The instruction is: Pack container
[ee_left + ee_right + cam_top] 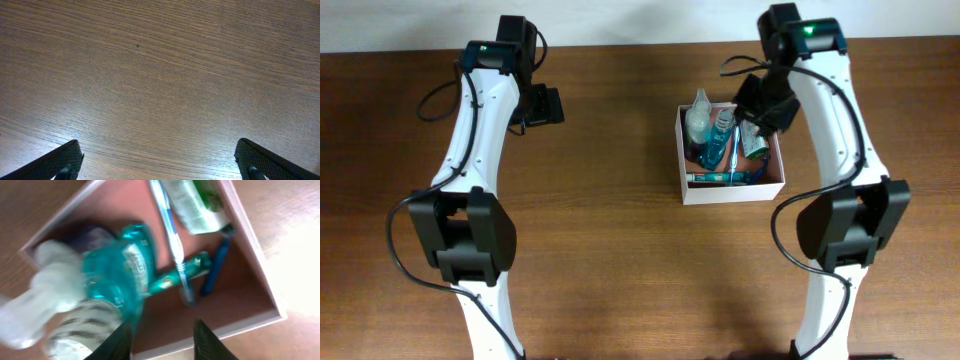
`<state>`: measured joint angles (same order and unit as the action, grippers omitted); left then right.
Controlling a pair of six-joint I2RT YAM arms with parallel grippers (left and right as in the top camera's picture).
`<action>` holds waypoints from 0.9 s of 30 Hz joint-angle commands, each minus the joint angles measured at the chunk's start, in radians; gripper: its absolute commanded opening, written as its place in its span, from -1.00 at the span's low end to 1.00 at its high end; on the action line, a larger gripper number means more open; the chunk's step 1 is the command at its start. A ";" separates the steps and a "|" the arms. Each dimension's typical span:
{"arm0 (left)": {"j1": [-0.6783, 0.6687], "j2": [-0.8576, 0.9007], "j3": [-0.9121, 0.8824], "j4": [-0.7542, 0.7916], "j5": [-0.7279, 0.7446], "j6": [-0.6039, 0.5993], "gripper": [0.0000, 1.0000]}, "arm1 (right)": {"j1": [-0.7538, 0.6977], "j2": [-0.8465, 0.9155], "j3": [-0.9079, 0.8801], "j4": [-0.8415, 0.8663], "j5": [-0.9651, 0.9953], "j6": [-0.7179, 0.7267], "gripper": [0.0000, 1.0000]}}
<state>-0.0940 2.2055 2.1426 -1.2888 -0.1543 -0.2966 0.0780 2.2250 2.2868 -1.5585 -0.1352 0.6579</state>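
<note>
**My right claw (162, 341) part-open over the container (253, 250), my left claw (157, 160) spread wide away from it**

My right claw hangs above the container with its two dark fingertips (210, 341) a modest gap apart. Nothing sits between them. Through the gap I see the container's pinkish-brown floor and its thin white near wall.

Inside the container, just beyond my fingertips, a teal bottle (120, 275) lies tilted. A clear bottle with a pale cap (55, 295) is pressed against it on the side towards the container's corner. A blue and white toothbrush (172, 240) lies across the middle of the container, over a small teal tube (170, 278). A blue razor (215, 270) lies beside the toothbrush, nearer the container's side wall. A white and green packet (195, 202) rests against that same wall, further in. The wrist view is blurred, so I cannot read any labels.

From overhead, the container sits on the brown wooden table (150, 65), directly beneath my right claw.

My left claw is well apart from the container, on the side away from my right arm. Its jaws are spread as wide as they go and it grips nothing. Only wood grain shows between its fingers.
</note>
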 commanded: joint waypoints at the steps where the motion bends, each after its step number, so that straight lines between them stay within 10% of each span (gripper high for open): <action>1: 0.003 -0.010 -0.003 0.002 0.000 -0.010 0.99 | -0.103 -0.026 0.016 -0.047 0.016 -0.042 -0.19; 13: 0.003 -0.010 -0.003 0.002 0.000 -0.010 0.99 | -0.375 -0.119 0.019 -0.141 -0.246 -0.320 -0.15; 14: 0.003 -0.010 -0.003 0.002 0.000 -0.010 0.99 | -0.386 -0.134 0.019 -0.141 -0.273 -0.347 0.06; 15: 0.003 -0.010 -0.003 0.002 0.000 -0.010 0.99 | -0.395 -0.150 0.019 -0.141 -0.291 -0.373 0.97; 27: 0.003 -0.010 -0.003 0.002 0.000 -0.010 0.99 | -0.420 -0.610 -0.222 -0.141 -0.035 -0.535 0.97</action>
<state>-0.0940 2.2055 2.1426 -1.2884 -0.1543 -0.2966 -0.3344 1.7390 2.1494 -1.6917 -0.3161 0.1669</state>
